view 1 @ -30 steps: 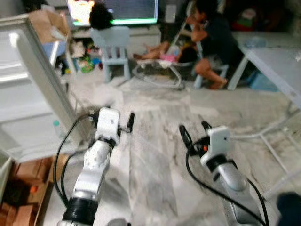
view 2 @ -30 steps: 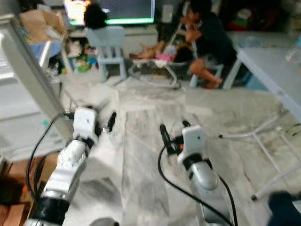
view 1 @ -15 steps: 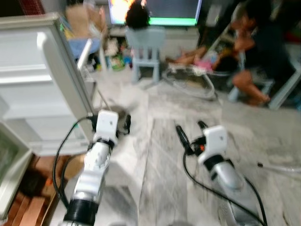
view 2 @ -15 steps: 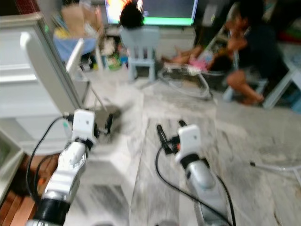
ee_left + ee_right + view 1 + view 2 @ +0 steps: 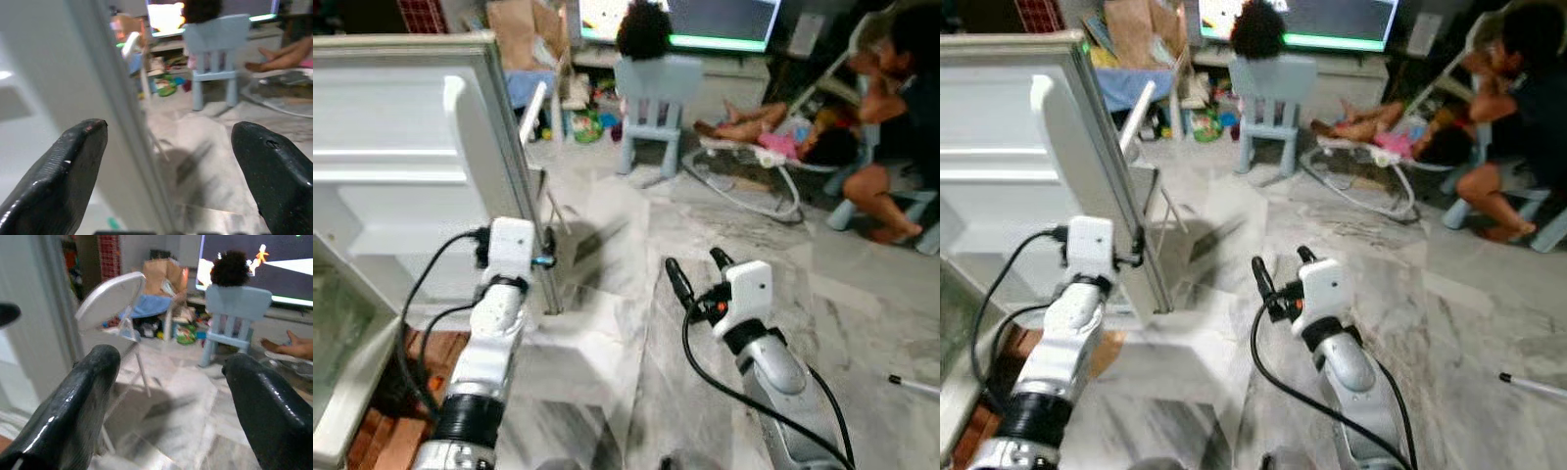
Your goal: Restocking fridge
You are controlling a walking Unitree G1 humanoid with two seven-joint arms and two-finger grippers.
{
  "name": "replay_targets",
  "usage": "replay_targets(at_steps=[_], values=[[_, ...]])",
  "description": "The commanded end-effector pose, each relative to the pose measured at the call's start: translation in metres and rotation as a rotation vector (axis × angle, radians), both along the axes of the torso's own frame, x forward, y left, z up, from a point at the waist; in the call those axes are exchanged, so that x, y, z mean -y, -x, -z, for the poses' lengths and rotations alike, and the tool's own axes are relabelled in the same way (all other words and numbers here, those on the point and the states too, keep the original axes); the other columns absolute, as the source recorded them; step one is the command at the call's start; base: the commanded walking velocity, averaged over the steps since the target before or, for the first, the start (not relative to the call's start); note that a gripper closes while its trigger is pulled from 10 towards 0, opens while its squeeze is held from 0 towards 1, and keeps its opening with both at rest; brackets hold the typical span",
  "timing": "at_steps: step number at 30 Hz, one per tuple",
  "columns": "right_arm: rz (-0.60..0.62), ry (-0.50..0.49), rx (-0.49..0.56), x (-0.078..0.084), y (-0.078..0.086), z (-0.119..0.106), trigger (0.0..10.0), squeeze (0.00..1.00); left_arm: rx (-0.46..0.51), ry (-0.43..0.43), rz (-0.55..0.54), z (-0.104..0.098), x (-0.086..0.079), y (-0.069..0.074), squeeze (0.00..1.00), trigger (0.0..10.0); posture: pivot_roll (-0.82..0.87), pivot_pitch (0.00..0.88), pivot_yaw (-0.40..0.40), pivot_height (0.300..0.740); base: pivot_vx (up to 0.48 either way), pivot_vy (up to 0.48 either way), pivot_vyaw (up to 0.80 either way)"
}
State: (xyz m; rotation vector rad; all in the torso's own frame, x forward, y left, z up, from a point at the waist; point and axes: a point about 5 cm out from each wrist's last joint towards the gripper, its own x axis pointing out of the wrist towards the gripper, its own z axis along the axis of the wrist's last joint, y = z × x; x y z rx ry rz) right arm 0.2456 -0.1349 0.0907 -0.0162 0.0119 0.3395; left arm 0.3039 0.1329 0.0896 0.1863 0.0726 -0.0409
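The white fridge door (image 5: 411,137) stands open at my left, its inner shelves facing me, with a glass shelf (image 5: 333,323) of the fridge at the far left. My left gripper (image 5: 168,129) is open and held up at the door's outer edge (image 5: 524,196); in the left wrist view that edge runs between the two black fingers (image 5: 73,161). My right gripper (image 5: 695,269) is open above the marble floor, apart from the door, with nothing between its fingers (image 5: 93,377).
A light blue child's chair (image 5: 651,88) with a seated person, a bouncer (image 5: 773,147) holding a child, and another person (image 5: 901,88) are at the back. An unfolded white chair (image 5: 533,108) stands behind the door. The foot of a white table leg shows at the right.
The view has swung left toward the fridge, so the door now shows much larger. My left gripper has come up against the door's edge. The right gripper keeps its pose.
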Motion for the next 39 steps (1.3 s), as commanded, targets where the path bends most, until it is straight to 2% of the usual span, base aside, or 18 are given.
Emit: replay_targets(at_steps=[1, 9, 14, 17, 21, 27, 29, 35, 39], values=[[0.007, -0.012, 0.02, -0.002, -0.002, -0.004, 10.0, 0.0, -0.005, -0.038, -0.013, 0.001, -0.006, -0.002, 0.0, 10.0, 0.04, 0.0, -0.005, 0.74, 0.341, 0.337, 0.0], [0.007, -0.012, 0.018, -0.002, -0.002, -0.003, 10.0, 0.0, -0.023, -0.042, -0.01, 0.005, -0.003, -0.004, 0.0, 10.0, 0.04, 0.0, -0.007, 0.74, 0.345, 0.334, 0.0], [0.004, -0.015, 0.019, -0.003, -0.003, -0.003, 10.0, 0.0, -0.023, -0.049, 0.018, 0.004, 0.003, -0.011, 0.0, 10.0, 0.04, 0.0, -0.006, 0.74, 0.347, 0.332, 0.0], [0.004, -0.017, 0.021, -0.004, -0.003, -0.003, 10.0, 0.0, -0.005, -0.03, 0.05, -0.001, 0.008, -0.016, 0.0, 10.0, 0.04, 0.0, -0.004, 0.74, 0.121, 0.0, 0.0], [0.006, -0.017, 0.022, -0.004, -0.003, -0.003, 10.0, 0.0, 0.004, -0.02, 0.089, -0.002, 0.012, -0.016, 0.0, 10.0, 0.04, 0.0, -0.003, 0.74, 0.0, 0.0, 0.0], [0.006, -0.017, 0.025, -0.003, -0.002, -0.003, 10.0, 0.0, 0.016, -0.002, 0.111, 0.0, 0.008, -0.004, 0.0, 10.0, 0.04, 0.0, -0.002, 0.74, 0.0, 0.0, 0.0], [0.004, -0.016, 0.026, -0.003, -0.002, -0.003, 10.0, 0.0, 0.008, -0.002, 0.1, 0.003, 0.001, 0.008, 0.0, 10.0, 0.04, 0.0, -0.003, 0.74, 0.0, 0.0, 0.0], [-0.007, -0.017, 0.024, -0.004, -0.002, -0.003, 10.0, 0.0, 0.019, -0.023, 0.076, 0.004, -0.012, 0.022, 0.0, 10.0, 0.06, 0.0, -0.007, 0.74, 0.0, 0.0, 0.0], [-0.026, -0.019, 0.024, -0.006, -0.002, -0.003, 10.0, 0.0, 0.019, -0.028, 0.063, 0.003, -0.015, 0.024, 0.0, 10.0, 0.07, 0.0, -0.008, 0.74, 0.0, 0.0, 0.0]])
